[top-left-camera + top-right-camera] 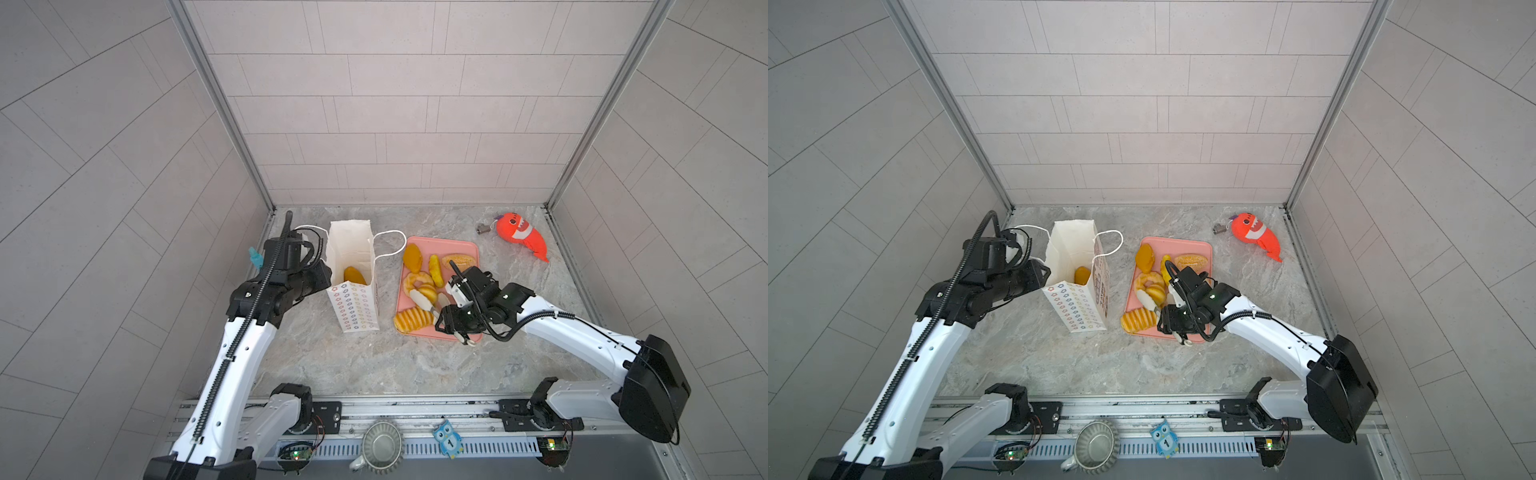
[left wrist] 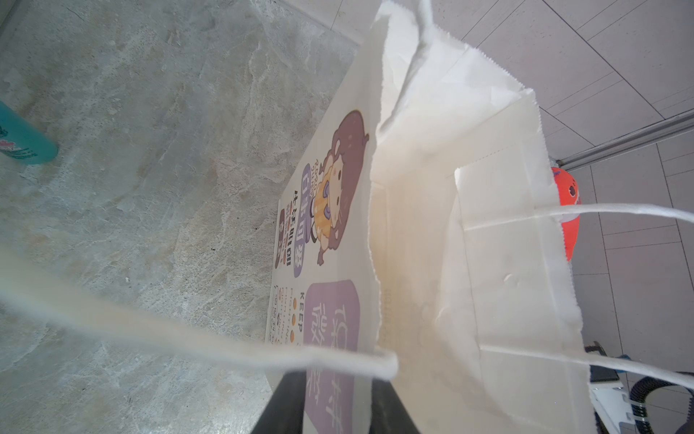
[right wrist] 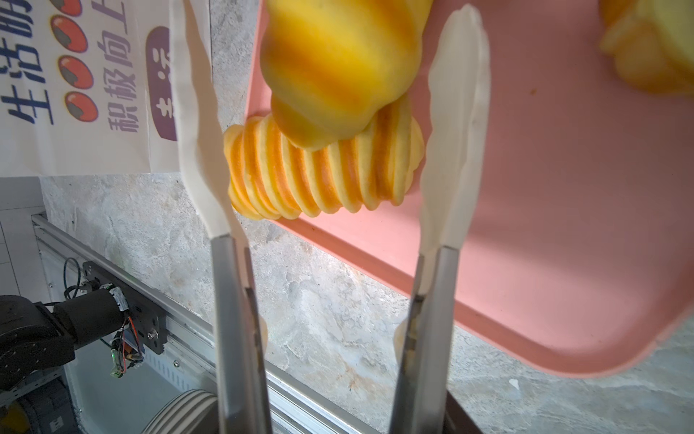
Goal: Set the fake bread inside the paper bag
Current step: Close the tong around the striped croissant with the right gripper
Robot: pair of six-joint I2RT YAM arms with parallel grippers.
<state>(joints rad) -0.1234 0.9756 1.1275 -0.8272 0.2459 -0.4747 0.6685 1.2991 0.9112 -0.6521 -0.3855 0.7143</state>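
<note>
Pale grey tiled walls with aluminium corner posts enclose a grey marbled tabletop.
</note>
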